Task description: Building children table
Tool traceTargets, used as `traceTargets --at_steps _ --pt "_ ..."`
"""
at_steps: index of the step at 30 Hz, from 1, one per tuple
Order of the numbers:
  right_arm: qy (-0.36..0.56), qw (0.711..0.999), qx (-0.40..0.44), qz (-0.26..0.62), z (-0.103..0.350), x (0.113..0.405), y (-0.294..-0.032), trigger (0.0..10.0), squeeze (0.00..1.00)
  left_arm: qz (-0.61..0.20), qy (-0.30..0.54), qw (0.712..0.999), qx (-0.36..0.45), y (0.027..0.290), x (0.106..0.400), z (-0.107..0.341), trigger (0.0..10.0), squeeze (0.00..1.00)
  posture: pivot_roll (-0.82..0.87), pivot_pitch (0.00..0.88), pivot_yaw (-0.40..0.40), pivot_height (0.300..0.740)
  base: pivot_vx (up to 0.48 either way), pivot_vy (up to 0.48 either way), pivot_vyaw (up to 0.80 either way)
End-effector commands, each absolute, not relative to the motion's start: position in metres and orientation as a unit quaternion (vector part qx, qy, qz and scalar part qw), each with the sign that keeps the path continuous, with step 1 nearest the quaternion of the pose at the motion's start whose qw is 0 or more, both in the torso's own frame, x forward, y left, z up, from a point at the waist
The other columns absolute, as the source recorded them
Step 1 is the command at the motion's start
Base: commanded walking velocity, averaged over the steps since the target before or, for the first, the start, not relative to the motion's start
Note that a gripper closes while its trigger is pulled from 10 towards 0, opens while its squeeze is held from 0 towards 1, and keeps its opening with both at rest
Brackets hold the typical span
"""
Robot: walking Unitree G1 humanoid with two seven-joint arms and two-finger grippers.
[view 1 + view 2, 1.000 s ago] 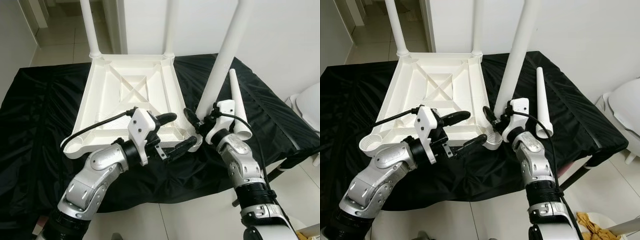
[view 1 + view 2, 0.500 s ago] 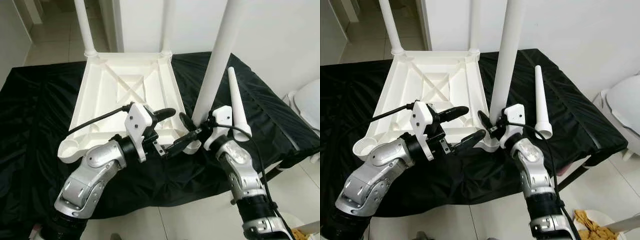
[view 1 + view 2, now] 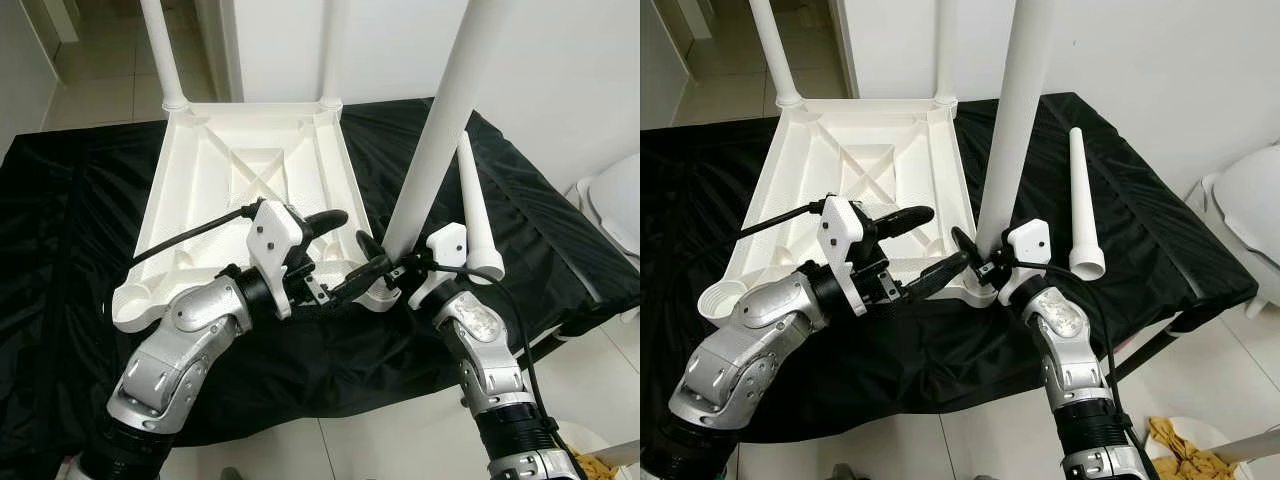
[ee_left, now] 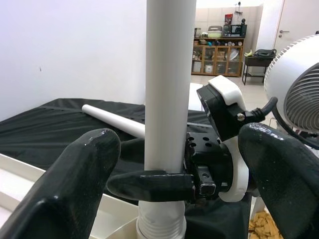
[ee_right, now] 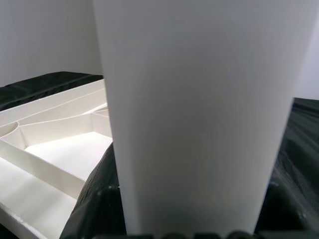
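Tabletop [image 3: 250, 170] lies upside down on the bench [image 3: 560, 250], two far legs in; right hand [image 3: 378, 262] grips the third leg [image 3: 435, 140] at its socket, left hand [image 3: 335, 255] open beside; the fourth leg [image 3: 475, 210] waits.

You are looking at a lived-in home. Pale glossy floor tiles [image 3: 100, 80] run past plain white walls [image 3: 1160, 60] and into a hallway beyond the far edge of the tabletop. In the left wrist view, the room opens onto a dining area with a glass-fronted wooden cabinet [image 4: 219, 56] holding dishes, appliances standing on top of it, a white door [image 4: 299, 25], and a white pedestal fan [image 4: 299, 84] close by. A black cloth [image 3: 560, 230] covers the bench.
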State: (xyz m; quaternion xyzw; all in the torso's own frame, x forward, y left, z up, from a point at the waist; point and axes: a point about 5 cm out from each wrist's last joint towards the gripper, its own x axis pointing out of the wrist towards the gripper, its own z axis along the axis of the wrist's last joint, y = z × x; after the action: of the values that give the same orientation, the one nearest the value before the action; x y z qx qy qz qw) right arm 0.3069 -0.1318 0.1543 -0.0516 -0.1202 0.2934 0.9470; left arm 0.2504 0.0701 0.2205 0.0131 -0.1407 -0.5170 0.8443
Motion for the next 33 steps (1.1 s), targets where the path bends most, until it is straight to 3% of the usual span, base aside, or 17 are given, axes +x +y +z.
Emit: traceTargets --at_steps 1,20,33 --pt "-0.028 0.954 -0.045 0.295 0.119 0.303 -0.134 10.0 0.00 -0.528 -0.147 0.836 0.019 0.070 0.247 0.225 10.0 0.00 -0.05 0.089 0.005 0.740 0.000 0.000 0.00" --pt "0.036 0.963 0.025 0.267 0.101 0.311 -0.143 10.0 0.00 -0.527 -0.146 0.837 0.019 0.072 0.245 0.227 10.0 0.00 -0.03 0.098 0.001 0.740 0.000 0.000 0.00" --pt "0.008 0.955 -0.004 0.297 0.102 0.302 -0.136 10.0 0.00 -0.526 -0.146 0.838 0.017 0.072 0.244 0.226 10.0 0.00 -0.03 0.103 -0.004 0.740 0.000 0.000 0.00"
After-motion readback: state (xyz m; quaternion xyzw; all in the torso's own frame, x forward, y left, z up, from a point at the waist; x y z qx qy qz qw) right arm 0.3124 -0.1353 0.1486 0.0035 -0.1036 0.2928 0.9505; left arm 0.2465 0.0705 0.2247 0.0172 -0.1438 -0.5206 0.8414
